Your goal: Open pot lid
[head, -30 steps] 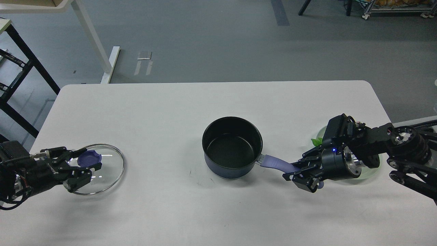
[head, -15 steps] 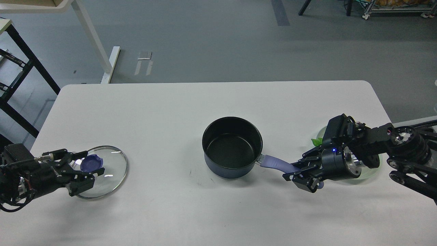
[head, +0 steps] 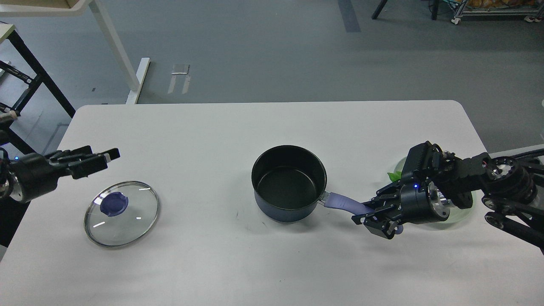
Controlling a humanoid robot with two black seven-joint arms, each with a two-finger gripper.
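Observation:
The dark blue pot [head: 289,183] stands open and empty at the table's middle, its purple handle [head: 343,202] pointing right. My right gripper [head: 370,215] is shut on the handle's end. The glass lid [head: 121,213] with a purple knob [head: 114,204] lies flat on the table at the left, far from the pot. My left gripper [head: 98,158] hovers above and behind the lid, apart from it, open and empty.
A pale green plate [head: 464,211] with a green leafy thing [head: 394,175] lies at the right edge, mostly hidden behind my right arm. The white table [head: 263,127] has rounded far corners. A black rack [head: 25,91] stands off the table's left.
My left gripper let go of the lid's knob, left the lid flat on the table, and rose up and back. The right gripper and pot have not moved.

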